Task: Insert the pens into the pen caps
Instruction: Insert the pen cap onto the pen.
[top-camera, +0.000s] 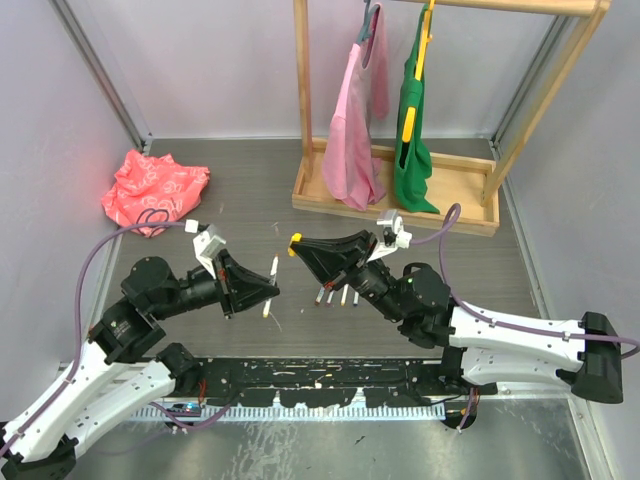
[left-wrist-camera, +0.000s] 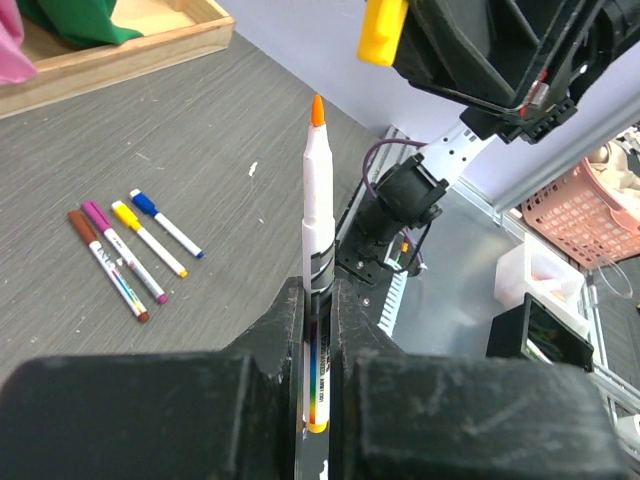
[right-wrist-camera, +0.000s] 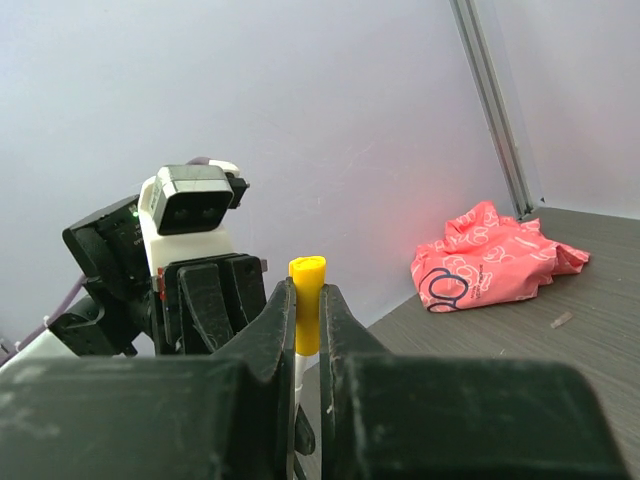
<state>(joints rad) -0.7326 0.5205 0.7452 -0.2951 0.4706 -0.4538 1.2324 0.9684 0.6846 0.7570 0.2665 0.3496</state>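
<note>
My left gripper (left-wrist-camera: 318, 300) is shut on a white-barrelled pen (left-wrist-camera: 317, 200), which stands upright with its bare orange tip pointing up. From above, this pen (top-camera: 272, 283) sits in the left gripper (top-camera: 268, 290) over the table's middle. My right gripper (right-wrist-camera: 307, 305) is shut on a yellow pen cap (right-wrist-camera: 307, 290). The cap (top-camera: 295, 240) hangs in the right gripper (top-camera: 303, 246) just up and right of the pen's tip, apart from it. Several capped pens (left-wrist-camera: 130, 250), brown, purple, yellow and blue, lie side by side on the table (top-camera: 335, 295).
A crumpled pink cloth (top-camera: 155, 190) lies at the back left. A wooden rack (top-camera: 400, 190) with pink and green garments stands at the back. A pink basket (left-wrist-camera: 590, 210) and white boxes sit beyond the table's near edge.
</note>
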